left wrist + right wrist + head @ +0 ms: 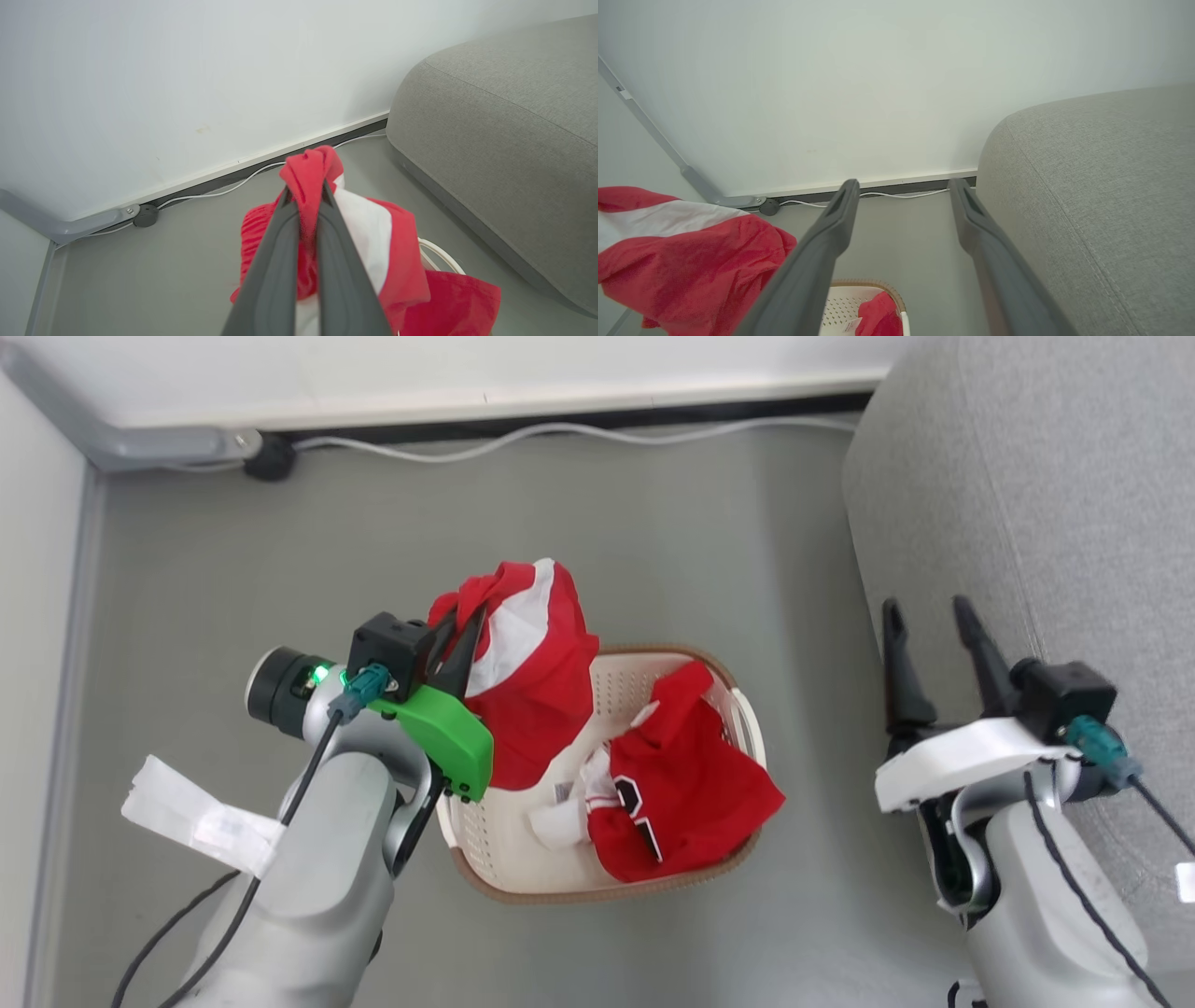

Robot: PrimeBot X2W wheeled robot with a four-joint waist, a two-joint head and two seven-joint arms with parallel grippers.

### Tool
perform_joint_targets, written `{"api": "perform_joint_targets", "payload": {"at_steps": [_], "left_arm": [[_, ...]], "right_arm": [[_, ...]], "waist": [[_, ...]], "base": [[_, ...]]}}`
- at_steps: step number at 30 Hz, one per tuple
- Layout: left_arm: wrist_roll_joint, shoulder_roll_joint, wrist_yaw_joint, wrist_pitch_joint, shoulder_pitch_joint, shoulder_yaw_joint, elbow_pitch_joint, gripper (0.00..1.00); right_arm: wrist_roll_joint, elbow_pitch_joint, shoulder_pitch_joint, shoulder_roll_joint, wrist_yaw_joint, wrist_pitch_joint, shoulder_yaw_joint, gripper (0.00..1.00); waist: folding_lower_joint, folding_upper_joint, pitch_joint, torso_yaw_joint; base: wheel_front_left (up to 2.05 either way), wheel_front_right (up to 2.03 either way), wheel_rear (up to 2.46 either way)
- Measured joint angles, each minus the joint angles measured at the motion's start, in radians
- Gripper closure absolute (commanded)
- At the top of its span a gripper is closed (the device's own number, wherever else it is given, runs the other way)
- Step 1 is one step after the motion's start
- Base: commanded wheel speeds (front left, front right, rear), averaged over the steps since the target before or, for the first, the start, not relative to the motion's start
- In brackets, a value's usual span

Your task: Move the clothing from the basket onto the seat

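My left gripper (464, 621) is shut on a red garment with a white band (527, 672), holding it lifted above the left side of the basket (504, 859). In the left wrist view the fingertips (304, 192) pinch a red fold of that garment (369, 233). A second red garment with black numerals (681, 793) lies inside the cream basket with its brown rim. My right gripper (926, 611) stands open and empty, right of the basket, beside the grey seat (1046, 504). The right wrist view shows the lifted garment (686, 256) at left and the seat (1101, 196) at right.
Grey floor (467, 523) surrounds the basket. A white cable (560, 434) runs along the dark skirting at the wall, running on past a round black foot (271, 457). A grey conduit (140, 443) sits in the far left corner. A white tag (187, 812) hangs from my left forearm.
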Motion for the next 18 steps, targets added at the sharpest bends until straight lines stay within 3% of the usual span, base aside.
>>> {"api": "perform_joint_targets", "payload": {"at_steps": [18], "left_arm": [[-0.069, 0.000, 0.021, 0.000, 0.063, -0.008, -0.014, 1.00]], "right_arm": [[-0.024, 0.082, 0.073, -0.001, 0.090, 0.000, 0.249, 0.00]], "waist": [[0.0000, 0.0000, -0.236, 0.060]], "base": [[0.00, 0.00, 0.00]]}}
